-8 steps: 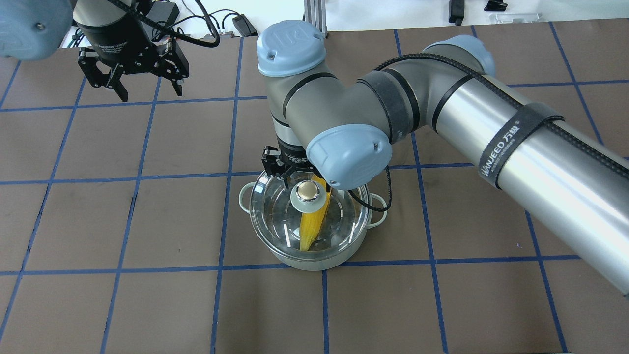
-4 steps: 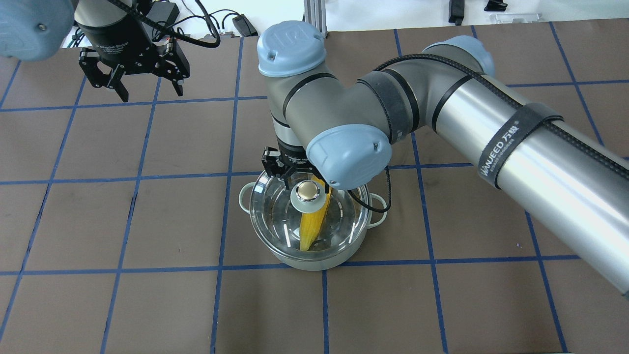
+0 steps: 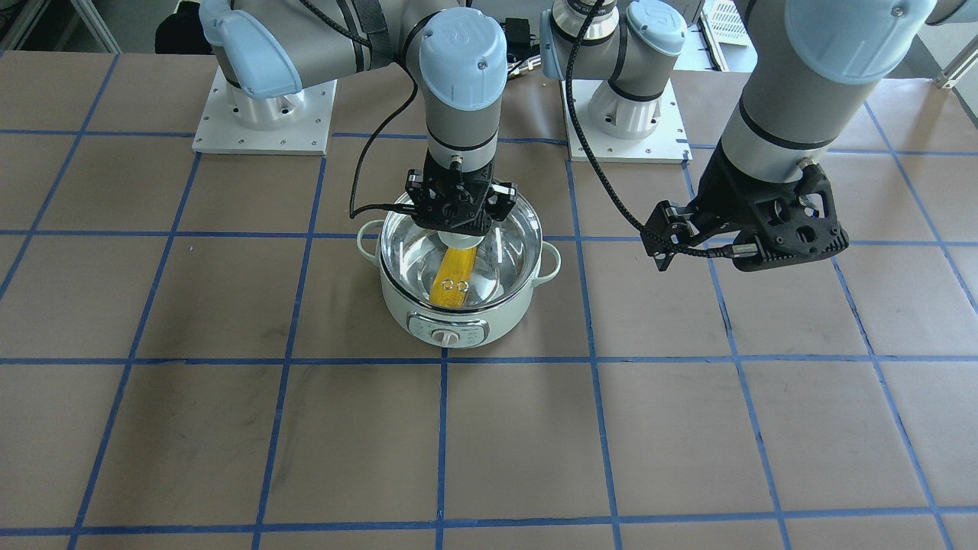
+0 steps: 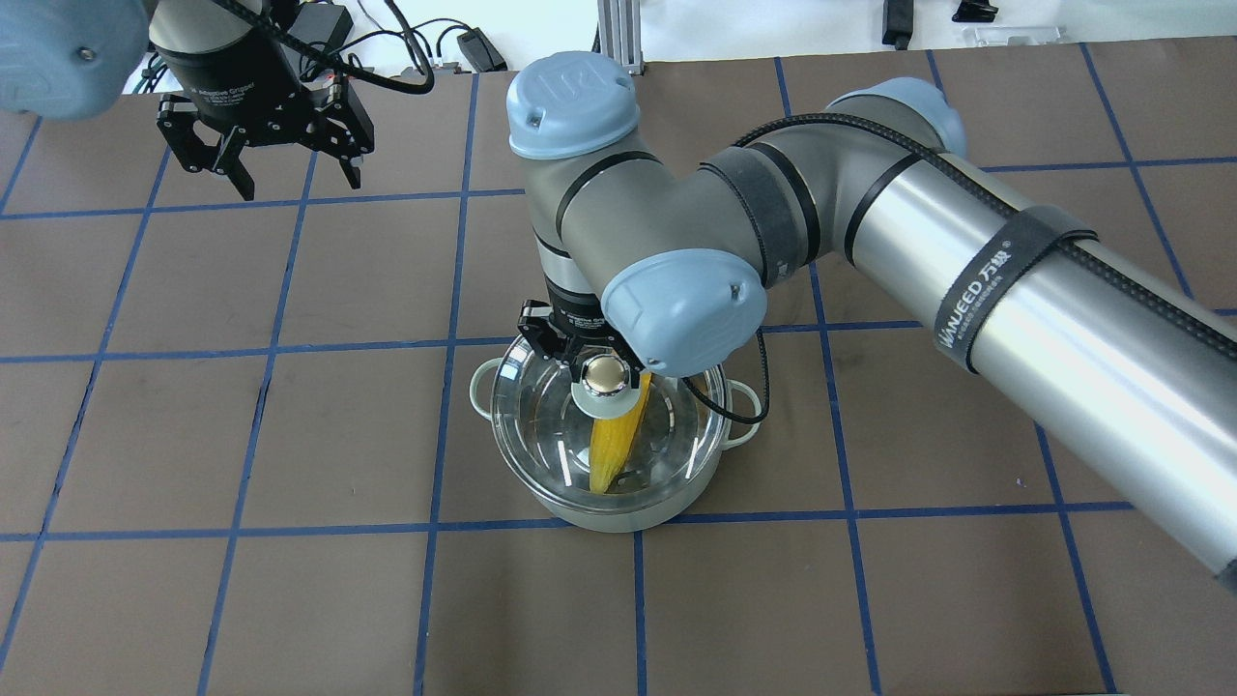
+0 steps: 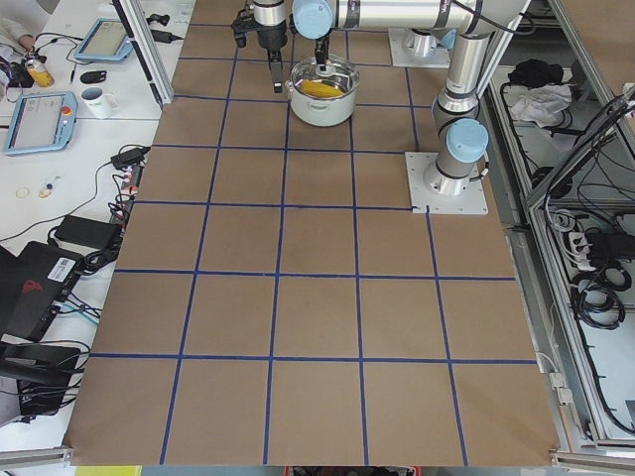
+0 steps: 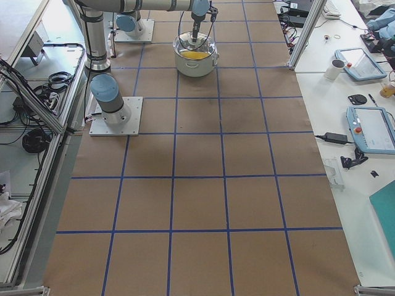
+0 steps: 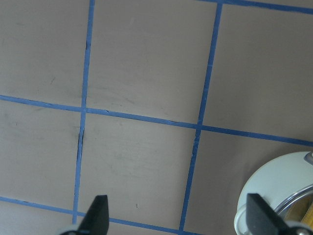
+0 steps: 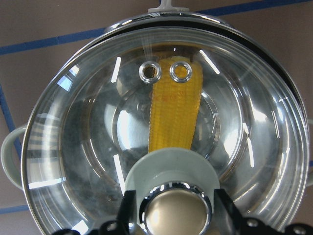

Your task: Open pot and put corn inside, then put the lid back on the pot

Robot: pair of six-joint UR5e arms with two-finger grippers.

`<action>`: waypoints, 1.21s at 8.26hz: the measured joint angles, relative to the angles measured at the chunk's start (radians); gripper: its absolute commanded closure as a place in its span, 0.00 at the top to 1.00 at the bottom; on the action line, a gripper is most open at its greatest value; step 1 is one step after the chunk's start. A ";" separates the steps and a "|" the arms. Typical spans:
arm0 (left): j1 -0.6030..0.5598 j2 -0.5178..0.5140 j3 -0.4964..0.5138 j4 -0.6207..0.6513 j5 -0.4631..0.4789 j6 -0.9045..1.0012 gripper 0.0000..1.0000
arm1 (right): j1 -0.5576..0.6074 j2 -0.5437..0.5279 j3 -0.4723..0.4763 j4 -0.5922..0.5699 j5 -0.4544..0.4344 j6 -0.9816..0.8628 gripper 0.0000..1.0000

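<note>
The pale mint-green pot stands mid-table, its dial facing away from the robot. The clear glass lid sits level on the pot's rim. The yellow corn lies inside and shows through the glass. My right gripper hangs over the lid, and its fingers straddle the cream knob with a small gap on each side. My left gripper is open and empty, raised over the far left of the table.
The table is brown with blue tape grid lines. The right arm's elbow hangs over the pot's far side. Cables and a metal post lie beyond the far edge. The pot's edge shows in the left wrist view.
My right wrist has shifted slightly, so its fingers now sit closer around the knob. The lid, the corn and the pot have not moved. The left arm is still.
</note>
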 measured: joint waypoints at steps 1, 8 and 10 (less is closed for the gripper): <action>0.000 0.000 0.000 0.001 0.000 0.000 1.00 | 0.000 0.000 0.002 -0.001 0.000 0.000 0.48; 0.000 -0.002 0.000 0.005 0.000 -0.001 1.00 | -0.001 -0.010 0.003 -0.008 -0.012 0.004 0.30; 0.000 -0.003 0.001 0.005 0.000 -0.003 1.00 | -0.001 -0.009 0.003 -0.008 -0.005 0.004 0.31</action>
